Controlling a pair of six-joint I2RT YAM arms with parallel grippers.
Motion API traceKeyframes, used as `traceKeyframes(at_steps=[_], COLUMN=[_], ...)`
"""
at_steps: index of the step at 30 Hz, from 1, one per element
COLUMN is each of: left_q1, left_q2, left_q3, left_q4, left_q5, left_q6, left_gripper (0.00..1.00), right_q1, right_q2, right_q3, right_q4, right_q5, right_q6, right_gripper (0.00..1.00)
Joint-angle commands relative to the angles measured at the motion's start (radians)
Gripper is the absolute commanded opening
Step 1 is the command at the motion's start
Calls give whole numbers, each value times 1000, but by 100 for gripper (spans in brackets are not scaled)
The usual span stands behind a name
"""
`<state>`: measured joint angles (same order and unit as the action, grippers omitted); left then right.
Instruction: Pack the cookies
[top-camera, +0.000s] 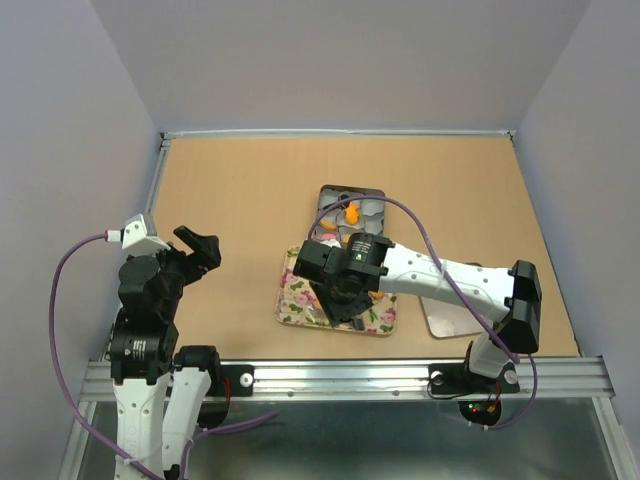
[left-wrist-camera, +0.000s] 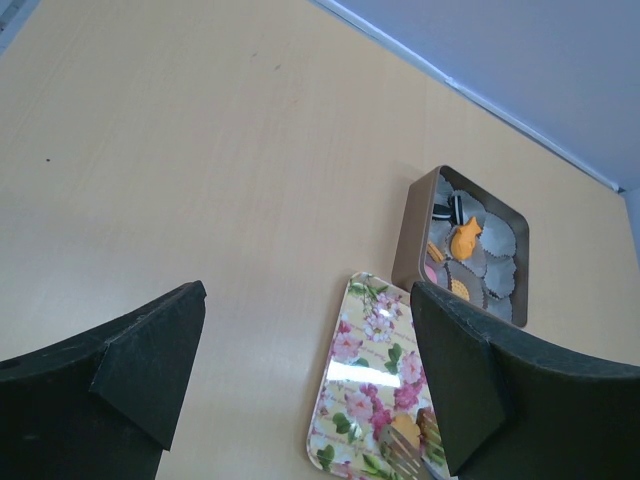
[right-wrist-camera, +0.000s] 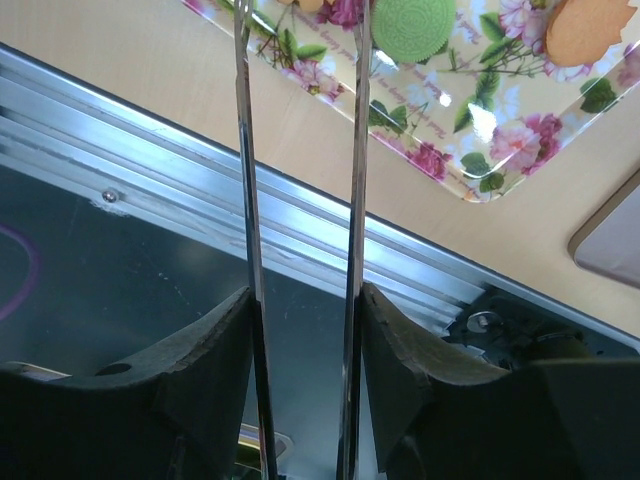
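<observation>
**Tongs over the floral tray, tin part filled**

A light wooden tabletop (top-camera: 240, 200) fills the scene, closed in by plain pale lavender walls (top-camera: 330, 60) on three sides. A ribbed aluminium rail (top-camera: 340, 375) runs along the near edge.

Past mid-table stands a rectangular brown metal tin (left-wrist-camera: 415, 230) lined with silvery grey pleated cups (left-wrist-camera: 497, 240). In the cups lie an orange shaped cookie (left-wrist-camera: 465, 237), a black-and-white striped cookie (left-wrist-camera: 452, 208), a pink cookie (left-wrist-camera: 432, 272) and a second orange cookie (left-wrist-camera: 460, 288).

Just near of the tin lies a glossy flower-printed tray (top-camera: 295, 300). It carries a round green cookie (right-wrist-camera: 413, 28) and a scallop-edged orange cookie (right-wrist-camera: 585, 25). A pale flat rectangular piece with rounded corners (top-camera: 450, 318) lies to the tray's right, under the right arm.

The right gripper (right-wrist-camera: 300, 300) clamps a pair of thin metal tongs (right-wrist-camera: 357, 150) from outside. The blades stand parallel with a narrow gap, and one tip is just beside the green cookie; contact cannot be told.

The left gripper (left-wrist-camera: 308, 300) hangs above bare table at the left, spread wide and holding nothing.
</observation>
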<state>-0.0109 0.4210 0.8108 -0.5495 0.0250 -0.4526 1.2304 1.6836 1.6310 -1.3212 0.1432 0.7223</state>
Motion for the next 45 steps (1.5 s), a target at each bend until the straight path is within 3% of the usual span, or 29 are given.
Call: traceKeyframes(at_steps=[1, 10, 15, 29, 36, 45], left_q1=[3, 3, 3, 3, 3, 3], left_q2=[2, 4, -7, -10, -7, -11], left_q3=[-9, -6, -7, -7, -7, -7], left_q4=[48, 48, 45, 49, 49, 48], left_q5=[4, 1, -7, 1, 1, -2], left_q6=[19, 15, 14, 17, 17, 15], left_gripper=[95, 95, 95, 95, 95, 95], right_q1=[0, 1, -11, -442, -497, -555], right_q2=[-19, 5, 14, 8, 27, 42], right_q3=[-34, -43, 35, 213, 196, 323], right_q4=[34, 40, 14, -24, -21, -35], right_q5=[-13, 19, 85, 121, 122, 131], right_q6=[-11, -26, -43, -216, -239, -253], right_gripper=[49, 34, 34, 33, 32, 31])
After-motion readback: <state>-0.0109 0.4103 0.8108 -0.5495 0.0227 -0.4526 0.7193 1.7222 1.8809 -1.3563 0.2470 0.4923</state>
